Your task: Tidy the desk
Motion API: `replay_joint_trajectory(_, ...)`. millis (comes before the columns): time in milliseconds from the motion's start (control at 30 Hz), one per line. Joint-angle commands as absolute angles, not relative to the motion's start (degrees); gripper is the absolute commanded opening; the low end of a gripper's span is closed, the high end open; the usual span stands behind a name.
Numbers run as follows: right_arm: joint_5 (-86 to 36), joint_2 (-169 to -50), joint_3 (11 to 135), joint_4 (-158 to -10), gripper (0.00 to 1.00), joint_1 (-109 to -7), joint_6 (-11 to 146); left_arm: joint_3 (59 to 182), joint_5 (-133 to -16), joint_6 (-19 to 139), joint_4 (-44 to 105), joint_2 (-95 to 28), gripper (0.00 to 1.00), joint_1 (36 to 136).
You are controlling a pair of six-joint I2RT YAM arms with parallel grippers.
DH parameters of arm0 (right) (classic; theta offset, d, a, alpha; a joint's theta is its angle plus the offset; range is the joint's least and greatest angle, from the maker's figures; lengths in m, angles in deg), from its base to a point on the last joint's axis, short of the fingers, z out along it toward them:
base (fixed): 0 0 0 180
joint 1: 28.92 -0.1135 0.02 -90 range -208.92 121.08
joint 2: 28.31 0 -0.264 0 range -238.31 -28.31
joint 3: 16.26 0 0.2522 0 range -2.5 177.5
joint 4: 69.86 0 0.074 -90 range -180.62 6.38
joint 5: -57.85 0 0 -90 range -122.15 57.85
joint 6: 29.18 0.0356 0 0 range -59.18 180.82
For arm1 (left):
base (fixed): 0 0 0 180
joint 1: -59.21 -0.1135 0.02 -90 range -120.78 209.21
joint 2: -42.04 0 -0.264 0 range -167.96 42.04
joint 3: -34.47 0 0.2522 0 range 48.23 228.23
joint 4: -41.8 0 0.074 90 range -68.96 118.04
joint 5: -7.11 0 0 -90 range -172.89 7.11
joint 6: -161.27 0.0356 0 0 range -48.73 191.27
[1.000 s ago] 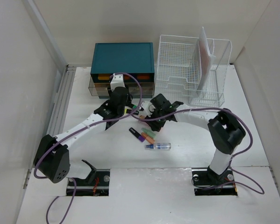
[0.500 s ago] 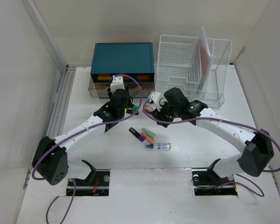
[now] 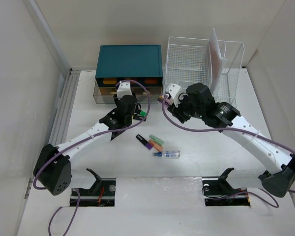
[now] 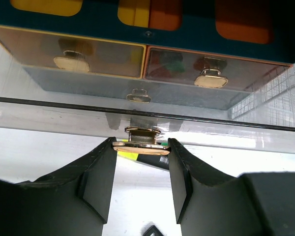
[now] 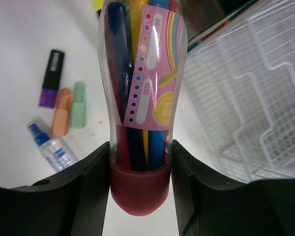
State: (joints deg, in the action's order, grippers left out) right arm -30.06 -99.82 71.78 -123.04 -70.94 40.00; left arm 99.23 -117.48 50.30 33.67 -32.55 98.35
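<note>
The white desk (image 3: 88,162) carries the teal drawer chest (image 3: 129,61) at the back. My left gripper (image 3: 128,112) is shut on the gold handle (image 4: 140,146) of the chest's clear bottom drawer (image 4: 64,118), which stands pulled out a little; its fingers (image 4: 96,172) grip the handle from both sides. My right gripper (image 3: 171,100) is shut on a clear tube of coloured pens (image 5: 140,88), holding it by its dark-red cap (image 5: 139,189) above the desk, between the chest and the wire rack (image 3: 196,73).
A purple-and-black highlighter (image 3: 145,141), an orange one (image 3: 156,145), a green one (image 3: 157,140) and a small spray bottle (image 3: 167,154) lie mid-desk. A yellow-and-black highlighter (image 4: 137,158) lies under the left gripper. Grooved rails (image 3: 64,108) run along the left side.
My right arm has swung up and to the back right with the pen tube. My left gripper has crept slightly away from the chest.
</note>
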Motion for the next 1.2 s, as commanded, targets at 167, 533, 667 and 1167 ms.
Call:
replay_joint_trajectory(167,-37.7,-108.6,82.7,-112.6,0.00,-69.7,33.8,98.0,-118.1,48.3,34.4,-29.6,0.20,98.9)
replay_joint_trajectory(533,-30.8,-122.3,97.2,-108.9,0.00,-65.3,30.9,97.5,-117.5,47.8,35.4,-28.5,0.35,98.9)
replay_joint_trajectory(667,-27.4,-124.5,99.5,-108.1,0.00,-64.2,30.9,96.9,-116.9,47.8,35.9,-29.1,0.35,98.9)
replay_joint_trajectory(1167,-15.6,-132.7,106.0,-109.2,0.00,-64.2,32.2,97.5,-116.4,47.8,36.0,-29.1,0.37,98.9)
